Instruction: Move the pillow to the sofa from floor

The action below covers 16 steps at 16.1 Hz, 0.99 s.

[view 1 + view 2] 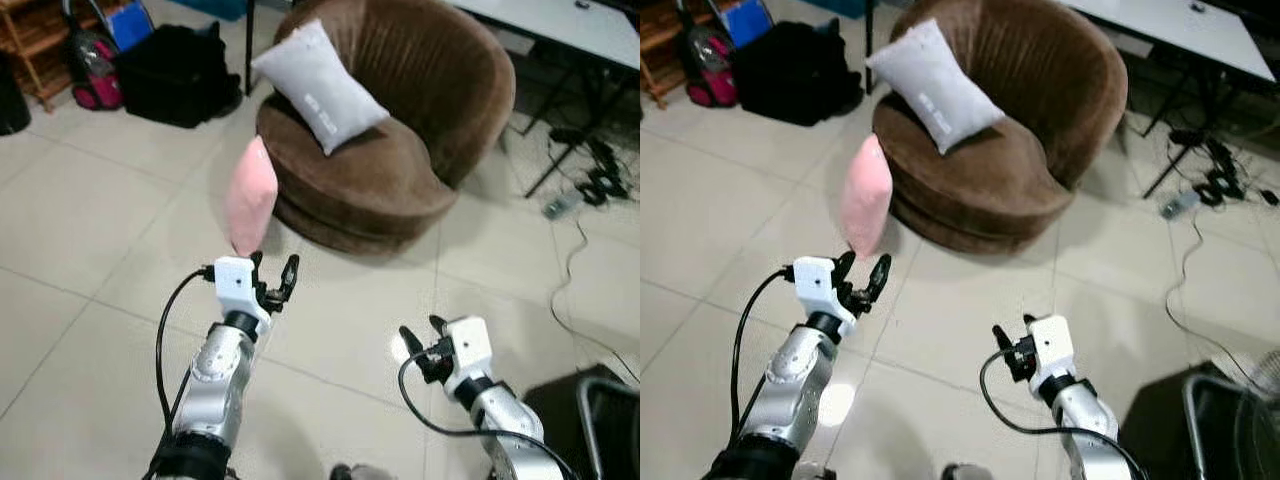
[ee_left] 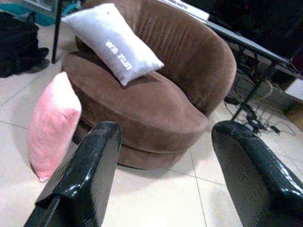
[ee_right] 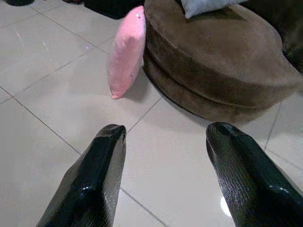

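A pink pillow (image 1: 250, 196) stands on its edge on the tiled floor, leaning against the left side of the round brown sofa (image 1: 400, 150). A grey pillow (image 1: 318, 84) rests on the sofa seat against the backrest. My left gripper (image 1: 275, 278) is open, raised just in front of the pink pillow's lower end and apart from it. My right gripper (image 1: 424, 342) is open too, lower and to the right, over bare tiles. In the left wrist view the pink pillow (image 2: 51, 125) and sofa (image 2: 156, 85) lie ahead of the fingers (image 2: 80, 184).
A black bag (image 1: 175, 72) and a red vacuum cleaner sit at the back left by a wooden shelf (image 1: 30, 45). A white table (image 1: 575, 30) with cables (image 1: 585, 180) under it stands at the right. A dark bin (image 1: 590, 420) is near my right arm.
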Available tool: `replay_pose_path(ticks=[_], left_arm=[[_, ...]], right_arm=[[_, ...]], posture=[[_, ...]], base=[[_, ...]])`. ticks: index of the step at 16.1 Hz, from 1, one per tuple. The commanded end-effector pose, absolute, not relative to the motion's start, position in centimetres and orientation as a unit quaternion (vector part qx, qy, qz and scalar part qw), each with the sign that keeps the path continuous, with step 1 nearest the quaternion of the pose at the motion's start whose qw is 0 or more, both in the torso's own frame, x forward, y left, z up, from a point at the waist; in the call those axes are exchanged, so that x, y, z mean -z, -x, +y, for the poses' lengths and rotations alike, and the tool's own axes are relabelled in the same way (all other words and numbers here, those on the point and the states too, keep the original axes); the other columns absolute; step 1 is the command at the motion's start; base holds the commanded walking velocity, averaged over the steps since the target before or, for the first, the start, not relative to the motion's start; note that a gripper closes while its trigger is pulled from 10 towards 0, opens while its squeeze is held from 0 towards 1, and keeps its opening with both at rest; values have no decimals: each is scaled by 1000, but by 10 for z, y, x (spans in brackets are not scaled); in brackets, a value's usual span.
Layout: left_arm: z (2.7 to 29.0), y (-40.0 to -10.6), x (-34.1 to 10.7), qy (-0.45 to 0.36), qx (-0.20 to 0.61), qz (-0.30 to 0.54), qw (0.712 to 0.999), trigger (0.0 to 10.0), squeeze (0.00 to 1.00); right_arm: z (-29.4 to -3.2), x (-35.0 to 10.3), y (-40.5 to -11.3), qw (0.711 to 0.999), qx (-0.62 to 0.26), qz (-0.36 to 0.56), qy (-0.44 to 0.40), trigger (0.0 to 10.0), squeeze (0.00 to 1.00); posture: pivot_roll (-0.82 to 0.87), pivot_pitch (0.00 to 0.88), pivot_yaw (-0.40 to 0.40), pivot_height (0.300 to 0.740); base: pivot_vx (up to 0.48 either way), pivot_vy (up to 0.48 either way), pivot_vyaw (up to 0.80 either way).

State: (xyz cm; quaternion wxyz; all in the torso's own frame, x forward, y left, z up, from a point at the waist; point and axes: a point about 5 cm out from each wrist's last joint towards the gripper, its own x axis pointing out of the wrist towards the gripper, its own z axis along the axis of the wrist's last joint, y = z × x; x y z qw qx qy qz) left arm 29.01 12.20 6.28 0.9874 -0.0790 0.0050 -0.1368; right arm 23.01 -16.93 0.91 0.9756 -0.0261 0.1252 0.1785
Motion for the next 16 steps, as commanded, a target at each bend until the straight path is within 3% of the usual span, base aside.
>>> replay_pose_path(ticks=[1, 10, 16], left_arm=[[113, -290, -60, 81, 145, 14, 986, 10000, 0], [114, -301, -65, 93, 125, 24, 988, 10000, 0], [113, -304, -73, 83, 119, 8, 989, 10000, 0]], right_arm=[[-178, -6, -226, 976, -166, 137, 32, 10000, 0], [-180, 1, -227, 973, -174, 151, 33, 10000, 0], [-175, -23, -221, 976, -180, 119, 33, 10000, 0]], posture=[[-71, 109, -160, 740], [-51, 126, -159, 740], [-60, 159, -179, 740]], base=[[0, 0, 0], [0, 0, 0], [0, 0, 0]])
